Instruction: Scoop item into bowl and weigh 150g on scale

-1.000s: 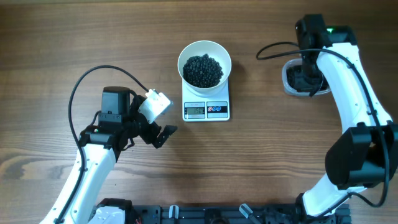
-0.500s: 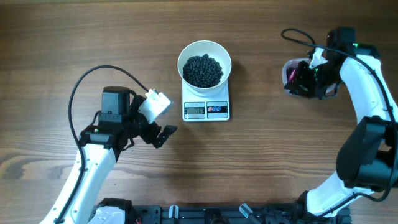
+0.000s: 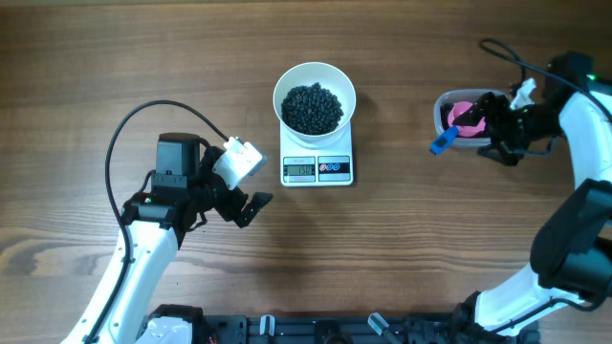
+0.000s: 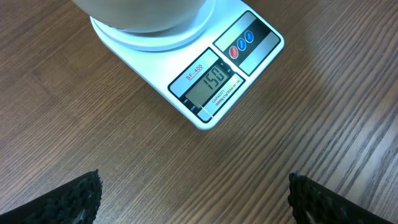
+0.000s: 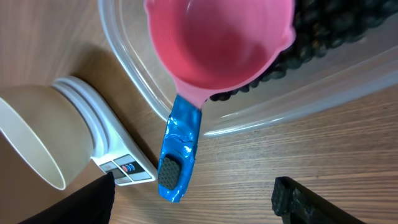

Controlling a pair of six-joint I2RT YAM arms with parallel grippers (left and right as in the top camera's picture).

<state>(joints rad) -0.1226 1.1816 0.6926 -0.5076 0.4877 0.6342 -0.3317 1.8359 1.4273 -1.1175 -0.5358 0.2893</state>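
The white bowl [image 3: 284, 86] stands on the scale [image 3: 316, 169], heaped with the black item [image 3: 313, 107]. In the left wrist view the scale's display [image 4: 208, 84] reads 150. A pink scoop [image 5: 217, 43] with a blue handle [image 5: 180, 149] rests in the clear container [image 5: 137, 68] on more of the item [image 5: 329, 25], its handle sticking out over the rim. My right gripper [image 5: 193, 199] is open well to the right of the handle's tip, touching nothing. My left gripper [image 4: 193, 186] stands open over bare table, left of and in front of the scale.
The clear container [image 3: 442, 113] sits at the right, about a hand's width from the scale. The left arm's black cable [image 3: 143, 115] loops over the table on the left. The right arm [image 3: 583, 124] comes in from the right edge.
My right gripper has opened and let go of the scoop, then drawn back to the right. The scoop now lies in the container. The left arm has not moved.
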